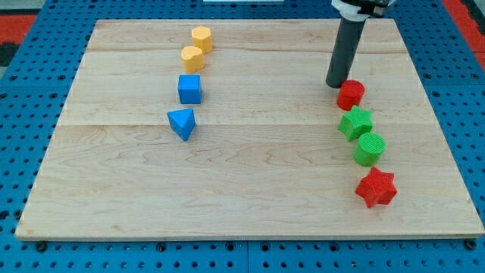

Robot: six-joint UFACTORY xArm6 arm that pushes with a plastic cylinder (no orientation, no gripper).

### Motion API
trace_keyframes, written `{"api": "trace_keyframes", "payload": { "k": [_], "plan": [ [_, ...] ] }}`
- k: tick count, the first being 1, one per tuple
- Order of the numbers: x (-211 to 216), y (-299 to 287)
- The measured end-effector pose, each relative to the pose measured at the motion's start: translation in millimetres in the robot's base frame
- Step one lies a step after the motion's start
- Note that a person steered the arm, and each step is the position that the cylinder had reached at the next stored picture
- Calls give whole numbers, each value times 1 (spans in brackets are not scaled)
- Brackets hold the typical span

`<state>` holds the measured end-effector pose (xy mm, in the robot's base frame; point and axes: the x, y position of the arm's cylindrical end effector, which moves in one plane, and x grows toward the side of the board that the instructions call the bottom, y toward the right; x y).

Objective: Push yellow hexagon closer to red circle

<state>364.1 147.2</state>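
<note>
The yellow hexagon (pixel 201 38) sits near the view's top, left of centre. The red circle (pixel 351 95) sits at the view's right. My tip (pixel 335 85) rests on the board just to the upper left of the red circle, touching or nearly touching it, and far to the right of the yellow hexagon.
A second yellow block (pixel 192 58) lies just below the hexagon, then a blue cube (pixel 189 89) and a blue triangle (pixel 182 123). Below the red circle lie a green star (pixel 356 123), a green circle (pixel 370 149) and a red star (pixel 376 187). The wooden board (pixel 250 189) ends in a blue pegboard surround.
</note>
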Motion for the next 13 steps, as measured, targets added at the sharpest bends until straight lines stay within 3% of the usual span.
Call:
{"api": "trace_keyframes", "payload": {
  "k": [3, 6, 9, 11, 13],
  "plan": [
    [-31, -41],
    [-51, -215],
    [-120, -279],
    [-131, -222],
    [-123, -209]
  ]
}}
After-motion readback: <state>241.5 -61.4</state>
